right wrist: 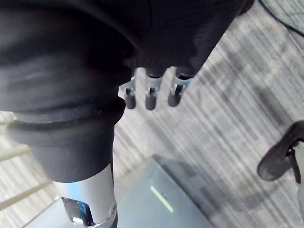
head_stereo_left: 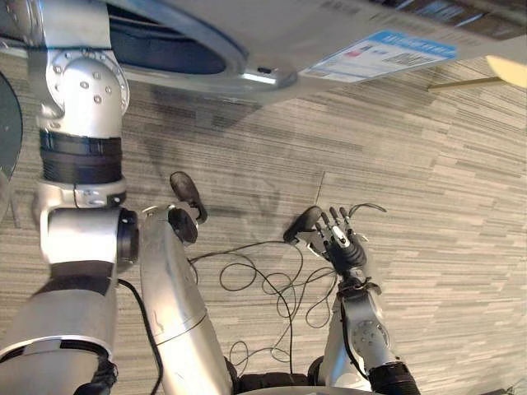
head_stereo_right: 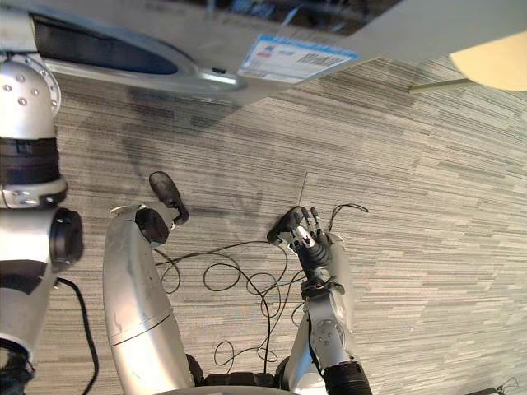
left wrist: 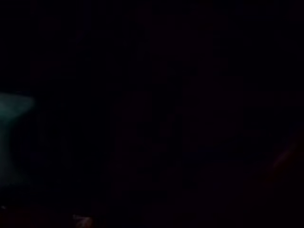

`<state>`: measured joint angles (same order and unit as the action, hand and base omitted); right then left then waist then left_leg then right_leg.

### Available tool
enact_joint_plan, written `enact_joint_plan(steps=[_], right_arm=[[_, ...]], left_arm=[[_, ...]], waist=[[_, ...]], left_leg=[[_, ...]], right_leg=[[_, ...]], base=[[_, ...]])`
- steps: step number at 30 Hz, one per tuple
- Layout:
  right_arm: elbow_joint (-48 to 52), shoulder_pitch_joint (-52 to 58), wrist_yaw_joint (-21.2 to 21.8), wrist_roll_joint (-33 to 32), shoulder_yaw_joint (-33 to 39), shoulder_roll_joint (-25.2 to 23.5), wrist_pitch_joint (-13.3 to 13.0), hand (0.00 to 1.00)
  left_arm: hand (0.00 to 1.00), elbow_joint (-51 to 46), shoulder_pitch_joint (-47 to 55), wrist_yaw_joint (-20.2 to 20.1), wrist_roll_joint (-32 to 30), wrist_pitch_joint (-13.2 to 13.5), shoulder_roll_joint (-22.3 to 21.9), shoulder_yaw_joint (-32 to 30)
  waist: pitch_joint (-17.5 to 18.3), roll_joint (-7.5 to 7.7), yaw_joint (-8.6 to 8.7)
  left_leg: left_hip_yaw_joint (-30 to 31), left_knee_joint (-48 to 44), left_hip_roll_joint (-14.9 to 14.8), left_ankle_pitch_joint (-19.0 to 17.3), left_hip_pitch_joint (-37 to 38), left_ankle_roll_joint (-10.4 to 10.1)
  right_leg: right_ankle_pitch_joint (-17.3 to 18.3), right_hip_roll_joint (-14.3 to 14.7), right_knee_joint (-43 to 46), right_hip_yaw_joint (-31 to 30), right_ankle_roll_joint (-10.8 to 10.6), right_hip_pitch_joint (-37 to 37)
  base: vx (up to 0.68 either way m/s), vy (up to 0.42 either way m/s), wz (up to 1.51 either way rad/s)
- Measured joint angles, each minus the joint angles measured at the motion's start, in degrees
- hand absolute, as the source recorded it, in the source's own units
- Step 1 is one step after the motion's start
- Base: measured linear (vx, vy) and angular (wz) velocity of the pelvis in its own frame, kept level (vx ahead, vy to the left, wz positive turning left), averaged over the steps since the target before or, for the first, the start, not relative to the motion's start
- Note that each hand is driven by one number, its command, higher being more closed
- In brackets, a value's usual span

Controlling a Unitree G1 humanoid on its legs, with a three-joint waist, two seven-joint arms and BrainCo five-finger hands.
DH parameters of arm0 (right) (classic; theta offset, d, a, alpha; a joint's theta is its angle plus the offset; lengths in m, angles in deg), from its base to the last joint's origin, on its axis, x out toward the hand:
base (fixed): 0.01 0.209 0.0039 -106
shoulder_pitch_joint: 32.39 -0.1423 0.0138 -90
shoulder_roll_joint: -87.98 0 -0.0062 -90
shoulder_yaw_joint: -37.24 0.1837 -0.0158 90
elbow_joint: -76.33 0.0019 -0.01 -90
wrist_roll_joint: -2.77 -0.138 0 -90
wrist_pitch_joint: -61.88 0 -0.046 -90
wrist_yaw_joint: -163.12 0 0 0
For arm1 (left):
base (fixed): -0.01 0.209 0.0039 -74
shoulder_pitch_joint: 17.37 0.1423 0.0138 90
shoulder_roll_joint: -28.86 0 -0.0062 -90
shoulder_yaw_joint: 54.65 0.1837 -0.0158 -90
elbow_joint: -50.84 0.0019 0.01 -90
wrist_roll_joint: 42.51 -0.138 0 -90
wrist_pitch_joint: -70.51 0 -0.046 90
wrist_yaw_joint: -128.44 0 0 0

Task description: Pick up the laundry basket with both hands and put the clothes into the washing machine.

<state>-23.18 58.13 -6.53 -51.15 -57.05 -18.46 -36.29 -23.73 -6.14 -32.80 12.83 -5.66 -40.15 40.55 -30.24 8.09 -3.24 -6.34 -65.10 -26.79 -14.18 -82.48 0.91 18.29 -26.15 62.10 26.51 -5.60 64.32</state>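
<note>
The washing machine fills the top of the eye views, a grey body with a dark round door opening and a white and blue label. My left arm rises at the far left toward that opening and passes the picture's top edge. The left wrist view is almost black, with one faint teal patch. My right hand hangs low over the carpet, well back from the machine. Its fingers are straight and relaxed and hold nothing.
Striped grey carpet covers the floor in front of the machine. A cream rounded edge pokes in at the top right. The machine's grey front corner with a lit slot is ahead of my right hand.
</note>
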Motion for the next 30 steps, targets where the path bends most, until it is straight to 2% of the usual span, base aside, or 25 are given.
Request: enact_joint_plan(steps=[2,3,4,5,6,7,9,11,12,13,16,19,21,22,25,26,28,30], right_arm=[[2.0,-0.1,0.0,-0.1,0.8,0.9,0.2,0.00],[3.5,-0.1,0.1,-0.1,1.7,0.9,0.6,0.00],[5.6,-0.3,0.1,-0.1,2.8,0.7,0.8,0.00],[6.5,-0.3,0.2,-0.3,3.3,0.6,0.9,0.00],[7.5,-0.3,0.5,-1.2,4.5,0.2,1.0,0.00],[7.7,-0.2,0.8,-2.5,5.0,-0.6,1.3,0.00],[7.6,0.2,1.0,-2.9,4.5,-1.8,1.9,0.00],[7.6,0.7,2.7,-4.2,1.1,-2.1,2.1,0.00],[7.6,0.7,3.3,-4.4,0.3,-2.1,2.0,0.00],[7.6,1.2,4.3,-4.5,-1.1,-2.2,1.8,0.00],[7.3,2.4,4.9,-4.6,-2.5,-2.4,1.6,0.00],[5.4,2.5,5.1,-5.1,-3.0,-2.3,1.6,0.00],[4.7,2.5,5.2,-5.2,-3.5,-2.3,1.6,0.00],[4.2,2.6,5.3,-5.2,-3.6,-2.4,1.6,0.00],[4.0,3.4,5.2,-5.0,-3.5,-2.2,1.8,0.00],[3.5,3.9,5.2,-4.7,-3.5,-2.2,1.9,0.00],[1.3,3.9,5.0,-4.0,-3.5,-2.0,2.3,0.00],[0.2,3.9,5.0,-3.8,-3.7,-1.7,2.6,0.00]], left_arm=[[0.00,6.6,-6.1,-0.1,-2.4,0.1,3.9,6.0],[0.00,10.3,-9.1,-0.9,-5.1,-0.8,6.7,8.7],[0.00,16.5,-14.2,-2.1,-9.6,-3.7,9.8,11.8],[0.00,19.5,-17.0,-3.4,-13.4,-5.8,10.8,12.4],[0.00,23.4,-20.6,-5.5,-20.2,-9.2,12.3,12.9],[0.00,24.9,-21.2,-6.4,-30.5,-11.8,13.3,12.7],[0.00,24.9,-19.6,-6.3,-40.8,-13.5,13.5,12.1],[0.00,22.3,-12.0,-5.7,-64.9,-13.8,12.5,9.0],[0.00,21.2,-9.6,-5.7,-70.4,-13.8,12.5,8.2],[0.00,20.5,-5.0,-5.7,-78.7,-14.1,11.2,7.7],[0.00,20.3,0.7,-6.0,-86.7,-15.4,8.3,7.7],[0.00,20.3,3.7,-6.1,-92.4,-16.3,7.3,7.5],[0.00,20.3,5.1,-6.5,-93.9,-16.7,6.2,3.6],[0.00,20.4,5.8,-7.6,-93.2,-17.3,5.2,-1.0],[0.00,20.4,5.8,-8.9,-85.9,-17.6,4.1,-8.4],[0.00,20.3,5.7,-8.9,-81.3,-17.8,4.1,-11.5],[0.00,18.7,5.9,-8.7,-73.7,-17.8,3.7,-16.2],[0.00,17.0,7.3,-7.6,-69.8,-17.4,3.6,-19.2]], waist=[[0.1,0.09,-1.12],[0.1,0.09,-1.20],[0.1,0.16,-1.13],[0.1,0.16,-0.93],[0.1,0.17,-0.61],[0.1,0.19,-0.28],[0.2,0.24,0.69],[0.2,0.24,1.84],[0.2,0.24,2.21],[0.2,0.24,2.51],[0.2,0.24,2.58],[0.2,0.24,2.38],[0.2,0.28,2.35],[0.2,0.31,2.46],[0.4,0.28,2.56],[0.6,0.35,2.56],[0.8,0.50,2.59],[1.1,0.68,2.40]], left_leg=[[0.2,-1.4,-0.5,0.2,-2.2,0.0],[0.7,-2.6,-0.8,0.2,-3.3,0.0],[1.6,-4.4,-1.4,0.0,-5.0,0.0],[1.9,-5.1,-1.6,-0.2,-5.9,-0.1],[1.9,-6.4,-2.3,-0.4,-7.3,0.1],[1.9,-7.7,-2.9,-0.6,-8.3,0.5],[1.9,-8.9,-3.2,-0.7,-9.1,0.7],[1.9,-9.7,-3.6,-0.8,-9.3,0.8],[1.9,-9.7,-3.8,-0.8,-9.3,0.8],[1.6,-9.3,-4.2,-0.7,-9.3,0.7],[1.0,-7.3,-4.3,0.1,-9.0,-0.2],[0.5,-5.4,-4.3,1.3,-7.6,0.3],[-0.2,-3.5,-4.3,2.2,-4.9,0.1],[-0.7,-1.8,-4.4,2.5,-2.6,-0.4],[-1.6,1.7,-4.5,3.5,0.8,-1.4],[-1.8,3.5,-4.5,4.2,2.2,-2.0],[-2.5,7.2,-4.2,6.0,4.7,-2.7],[-3.3,10.1,-4.1,7.3,6.7,-3.3]], right_leg=[[0.0,0.0,2.0,-1.4,0.3,2.9],[0.2,0.0,3.4,-1.9,0.6,4.0],[0.3,0.2,5.1,-2.3,1.0,5.5],[0.3,0.2,5.8,-2.9,1.4,6.4],[0.2,0.2,7.1,-3.5,2.1,8.3],[0.2,0.2,8.4,-4.5,2.2,9.9],[0.3,0.0,9.8,-5.3,2.3,11.0],[0.3,0.1,10.8,-6.3,2.4,11.8],[0.2,0.1,10.7,-6.2,2.5,11.8],[0.2,0.2,10.5,-6.0,2.6,11.9],[0.0,0.2,9.2,-5.0,2.9,11.7],[-0.6,0.6,7.9,-4.4,3.6,10.7],[-0.6,1.2,6.3,-3.9,3.6,8.5],[-0.6,1.8,4.7,-3.4,3.7,6.4],[-1.0,2.9,1.6,-2.4,4.0,3.5],[-1.3,3.5,0.0,-1.6,4.3,2.1],[-1.6,4.2,-2.6,-0.3,4.6,-0.1],[-1.8,4.5,-4.4,0.4,4.8,-1.5]], base=[[-0.13,-0.068,-0.14],[-0.15,-0.069,-0.24],[-0.13,-0.052,-0.22],[-0.17,-0.065,-0.29],[-0.15,-0.051,-0.29],[-0.14,-0.047,-0.28],[-0.08,-0.035,-0.11],[-0.06,-0.036,-0.07],[-0.04,-0.040,-0.11],[-0.02,-0.034,-0.07],[0.00,-0.053,0.05],[0.04,-0.040,0.04],[0.06,-0.038,0.04],[0.05,-0.030,0.01],[0.04,-0.041,0.01],[0.03,-0.053,0.00],[0.03,-0.061,0.09],[0.01,-0.066,0.11]])
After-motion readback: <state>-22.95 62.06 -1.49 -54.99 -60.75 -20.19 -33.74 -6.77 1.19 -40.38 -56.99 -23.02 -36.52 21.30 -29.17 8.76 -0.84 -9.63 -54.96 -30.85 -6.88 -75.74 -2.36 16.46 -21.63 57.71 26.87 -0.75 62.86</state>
